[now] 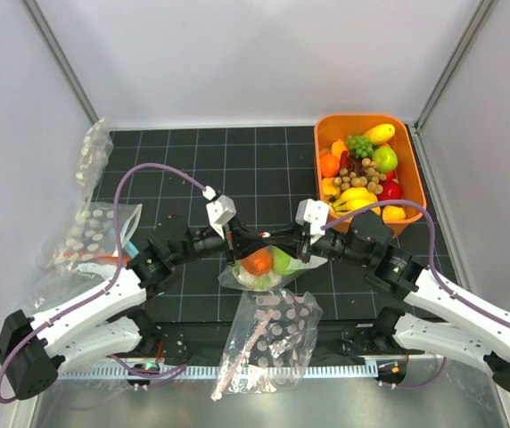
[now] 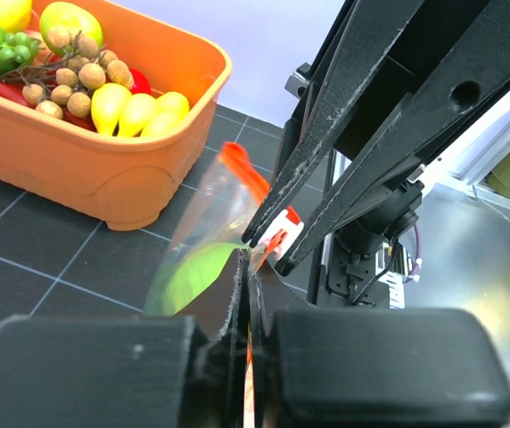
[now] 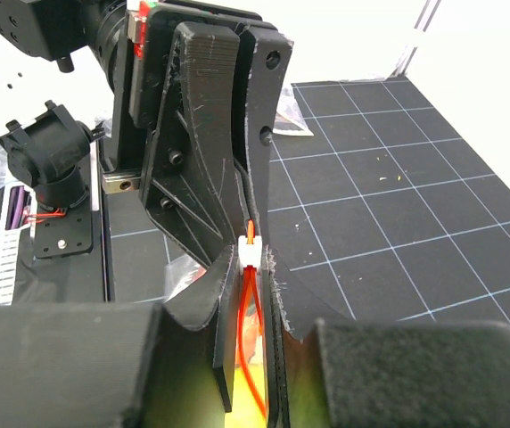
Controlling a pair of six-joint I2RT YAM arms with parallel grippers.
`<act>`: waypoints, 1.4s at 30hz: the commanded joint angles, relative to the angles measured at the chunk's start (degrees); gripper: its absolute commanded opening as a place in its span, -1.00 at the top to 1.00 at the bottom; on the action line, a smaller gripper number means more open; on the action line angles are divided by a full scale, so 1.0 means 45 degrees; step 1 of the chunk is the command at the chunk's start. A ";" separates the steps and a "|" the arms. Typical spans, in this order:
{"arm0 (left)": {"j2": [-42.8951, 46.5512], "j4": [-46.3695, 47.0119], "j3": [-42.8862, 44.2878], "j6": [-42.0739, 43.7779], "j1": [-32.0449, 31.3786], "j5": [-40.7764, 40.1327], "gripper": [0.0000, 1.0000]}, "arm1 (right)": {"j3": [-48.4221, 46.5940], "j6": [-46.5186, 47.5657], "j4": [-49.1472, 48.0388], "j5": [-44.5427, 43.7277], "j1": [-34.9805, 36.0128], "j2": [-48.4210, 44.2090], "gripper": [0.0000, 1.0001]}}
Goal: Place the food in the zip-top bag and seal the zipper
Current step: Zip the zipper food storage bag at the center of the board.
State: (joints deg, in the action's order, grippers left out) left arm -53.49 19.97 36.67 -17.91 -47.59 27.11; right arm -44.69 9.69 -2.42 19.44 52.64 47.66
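Zip-top bag (image 1: 240, 279) holding orange piece (image 1: 257, 261), green pepper (image 1: 281, 259); orange bin (image 1: 414, 174) of fruit (image 1: 362, 169)

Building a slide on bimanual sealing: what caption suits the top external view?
The left gripper and right gripper pinch the mouth of the zip-top bag holding an orange piece and green pepper.

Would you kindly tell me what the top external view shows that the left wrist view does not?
Only top external: the pink-dotted bag and the white-dotted bags. Both: the white slider on the zipper, the orange basket, the green pepper in the zip-top bag, and the left pincer and right pincer shut on the zipper.
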 commanded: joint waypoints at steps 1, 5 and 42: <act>-0.0026 0.0759 0.0680 -0.0082 -0.0010 0.0147 0.99 | -0.0597 -0.0162 -0.0577 0.0133 0.0020 -0.0122 0.98; 0.0129 0.0836 0.0583 -0.0024 -0.0010 0.0069 1.00 | -0.0480 -0.0104 -0.0616 -0.0004 0.0020 -0.0278 0.66; 0.1262 0.1149 -0.0275 -0.0707 0.0205 -0.2175 1.00 | -0.0401 -0.0201 -0.0636 -0.0336 0.0020 0.0248 0.98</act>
State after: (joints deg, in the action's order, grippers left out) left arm -51.11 20.34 36.05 -19.57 -47.86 23.88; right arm -44.69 9.10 -4.80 19.11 52.64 47.97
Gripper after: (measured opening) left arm 0.009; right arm 0.186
